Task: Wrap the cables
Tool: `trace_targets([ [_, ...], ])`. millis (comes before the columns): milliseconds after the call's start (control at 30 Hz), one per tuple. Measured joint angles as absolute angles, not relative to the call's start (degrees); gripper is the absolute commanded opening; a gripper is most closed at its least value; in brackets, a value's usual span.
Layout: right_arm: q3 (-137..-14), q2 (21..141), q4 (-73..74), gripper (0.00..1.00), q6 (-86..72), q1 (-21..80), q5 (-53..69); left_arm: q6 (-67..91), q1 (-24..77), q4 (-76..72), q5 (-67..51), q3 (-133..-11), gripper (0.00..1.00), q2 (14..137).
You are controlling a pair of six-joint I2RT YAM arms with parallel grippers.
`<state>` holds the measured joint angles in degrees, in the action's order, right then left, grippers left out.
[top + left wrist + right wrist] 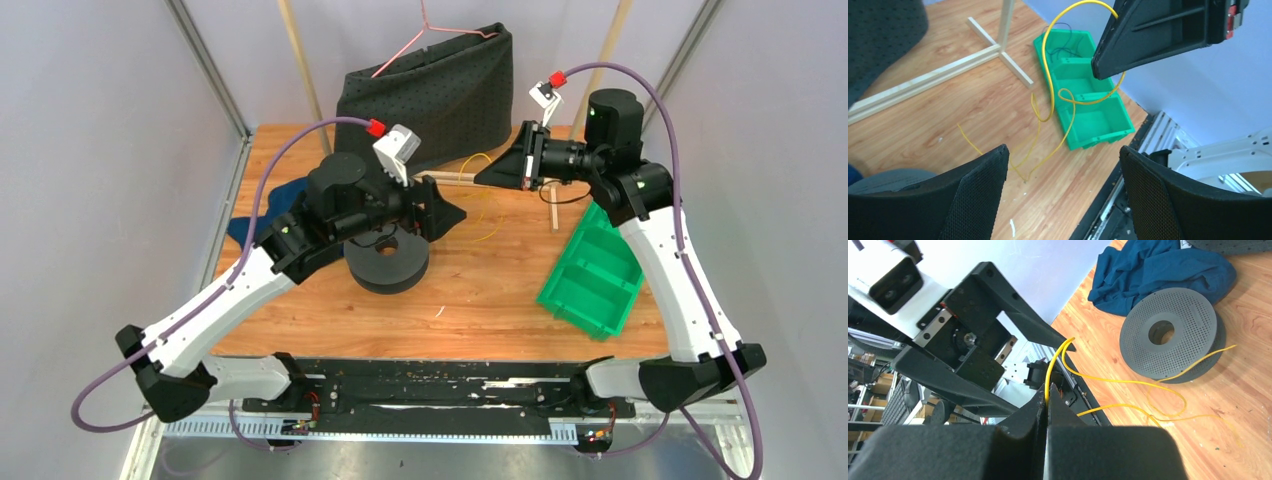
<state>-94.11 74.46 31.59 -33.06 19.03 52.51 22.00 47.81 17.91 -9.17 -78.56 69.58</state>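
Note:
The thin yellow cable (487, 205) hangs in loose loops over the wooden table between my two grippers. My right gripper (480, 178) is shut on it; in the right wrist view the cable (1128, 382) comes out from between the closed fingertips (1045, 395) and trails down across the table toward a grey perforated spool (1168, 332). My left gripper (450, 212) is open and empty, held above the spool (390, 262). In the left wrist view the cable (1050, 85) loops below the right gripper, well beyond my open left gripper (1063, 152).
A green divided bin (590, 275) lies at the right, also in the left wrist view (1083, 85). A blue cloth (250, 225) lies at the left. A dark fabric bag (430, 90) with a pink hanger (425, 35) stands at the back. A thin wooden frame (553, 205) stands behind the grippers.

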Motion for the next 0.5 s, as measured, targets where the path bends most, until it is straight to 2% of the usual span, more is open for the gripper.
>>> trace_targets([
  [267,-94.13,76.71,31.79,0.01,-32.97,19.03,52.75,20.56,46.89,18.46,-6.33,-77.76,0.81,68.10],
  [500,-94.30,77.52,31.97,0.01,-32.95,19.03,53.76,21.91,46.89,17.08,-4.38,-77.19,0.68,71.33],
])
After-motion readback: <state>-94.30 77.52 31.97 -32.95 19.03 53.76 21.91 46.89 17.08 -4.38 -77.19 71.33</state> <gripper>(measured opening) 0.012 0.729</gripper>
